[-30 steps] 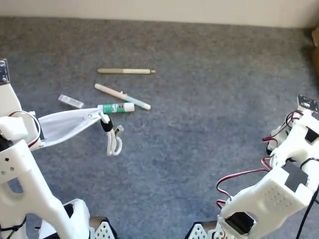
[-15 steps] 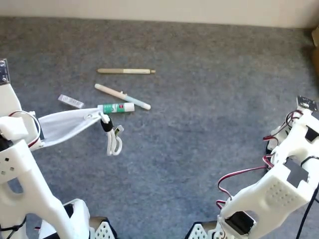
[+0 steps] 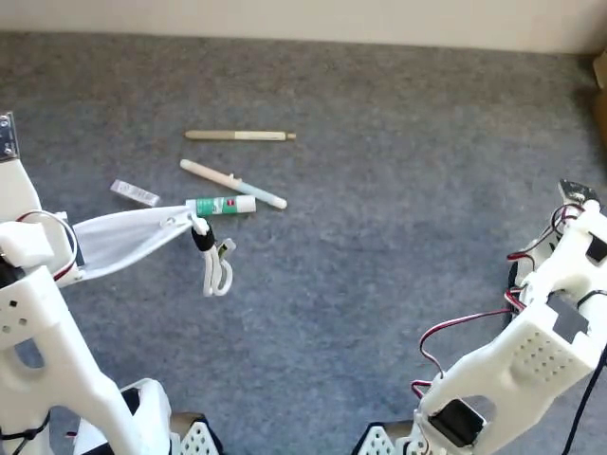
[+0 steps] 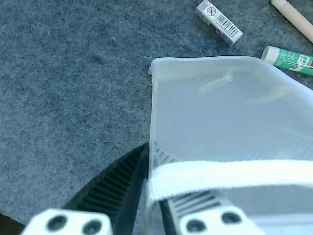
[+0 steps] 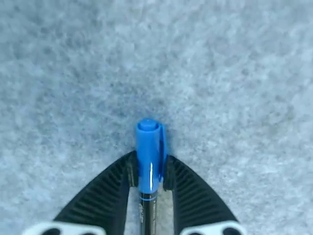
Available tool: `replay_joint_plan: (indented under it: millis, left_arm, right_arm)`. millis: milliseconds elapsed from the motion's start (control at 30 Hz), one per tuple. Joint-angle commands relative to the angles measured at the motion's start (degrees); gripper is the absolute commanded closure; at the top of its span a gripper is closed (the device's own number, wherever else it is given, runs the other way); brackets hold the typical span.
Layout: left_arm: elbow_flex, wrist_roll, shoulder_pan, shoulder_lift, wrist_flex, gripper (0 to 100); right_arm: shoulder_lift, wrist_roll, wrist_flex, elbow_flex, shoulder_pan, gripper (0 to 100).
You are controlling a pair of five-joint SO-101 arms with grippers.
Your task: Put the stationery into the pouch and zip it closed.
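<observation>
Two grips are holding: left gripper (image 4: 154, 164) is clamping the pouch (image 4: 220, 107) edge at left; right gripper (image 5: 149, 169) is pinching the blue-capped pen (image 5: 148, 142) far right. Next, probably: carrying pen to pouch mouth.

The pouch (image 4: 220, 112) is sheer white mesh cloth. The pen (image 5: 148, 152) has a glossy blue plastic cap. The grey table covering (image 3: 398, 190) looks matt and fuzzy.
</observation>
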Motion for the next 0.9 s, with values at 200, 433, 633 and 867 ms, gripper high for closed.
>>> replay_joint_plan:
  millis: [200,433,633,867]
  left_arm:
    - [-0.3,0.2,1.1,0.7,-0.1,99]
    - [-0.3,0.4,1.2,0.7,-0.1,99]
    - [-0.3,0.5,1.2,0.7,-0.1,99]
    - [-0.2,3.4,1.2,0.7,-0.1,99]
  right_arm:
    - [-10.9,1.0,5.1,-1.8,-5.2,99.3]
    - [-14.7,1.0,10.9,-2.2,-10.2,99.3]
    - [-20.5,0.6,16.5,-2.2,-16.0,99.3]
    - [-28.8,0.5,21.1,-1.9,-21.8,99.3]
